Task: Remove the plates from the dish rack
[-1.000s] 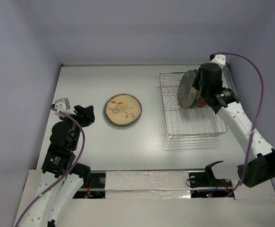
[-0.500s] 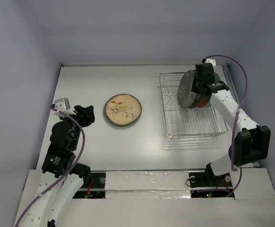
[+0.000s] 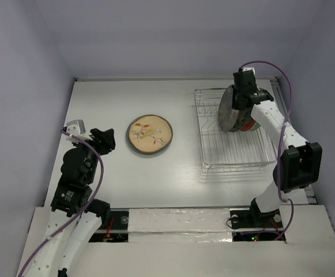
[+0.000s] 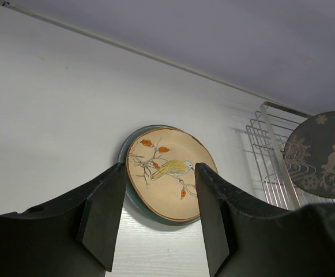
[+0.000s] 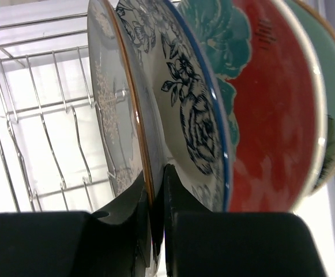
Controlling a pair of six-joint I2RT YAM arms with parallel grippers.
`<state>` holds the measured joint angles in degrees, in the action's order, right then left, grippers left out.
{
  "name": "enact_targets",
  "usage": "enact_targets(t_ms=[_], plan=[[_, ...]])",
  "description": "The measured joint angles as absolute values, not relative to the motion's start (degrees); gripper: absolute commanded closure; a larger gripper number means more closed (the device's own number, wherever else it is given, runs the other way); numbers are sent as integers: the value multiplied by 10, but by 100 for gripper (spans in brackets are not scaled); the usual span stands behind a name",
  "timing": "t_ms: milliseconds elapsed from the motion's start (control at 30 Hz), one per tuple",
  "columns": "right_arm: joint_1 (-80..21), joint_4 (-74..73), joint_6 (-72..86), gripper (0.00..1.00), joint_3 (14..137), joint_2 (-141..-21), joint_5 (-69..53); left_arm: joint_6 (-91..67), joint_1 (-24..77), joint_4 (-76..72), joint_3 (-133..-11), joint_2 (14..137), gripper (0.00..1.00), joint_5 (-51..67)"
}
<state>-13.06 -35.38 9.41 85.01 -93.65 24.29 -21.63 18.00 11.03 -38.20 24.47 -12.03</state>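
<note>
The dish rack (image 3: 236, 151) stands at the right and holds several upright plates. In the right wrist view these are a grey-brown patterned plate (image 5: 106, 98), a white one with blue flowers (image 5: 184, 104), a red one (image 5: 271, 104) and a pale green one (image 5: 334, 98). My right gripper (image 5: 155, 179) is shut on the top rim of the patterned plate (image 3: 229, 109), which stands in the rack. A tan plate with a bird (image 3: 149, 134) lies on a teal plate (image 4: 125, 173) at the table's middle. My left gripper (image 3: 104, 140) is open and empty, left of that stack.
The rack's front half (image 3: 236, 144) holds bare slot wires. White walls close the table at the back and both sides. The rack's left edge (image 4: 265, 138) shows in the left wrist view, right of the stacked plates.
My right arm has folded in and its wrist has shifted back and left over the plates in the rack. The plates and the left arm have not visibly moved.
</note>
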Motion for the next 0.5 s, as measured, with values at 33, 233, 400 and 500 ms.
enact_targets(t_ms=[33,233,400,500], plan=[[-131,-361,92,100,855,-934,243,-216,180,110,-382,245,53,-121],[-129,-404,85,100,892,-879,247,-216,180,110,-382,245,53,-120],[-134,-399,100,100,915,-802,225,-216,180,110,-382,245,53,-120],[-164,-383,122,100,913,-755,203,-216,180,110,-382,245,53,-120]])
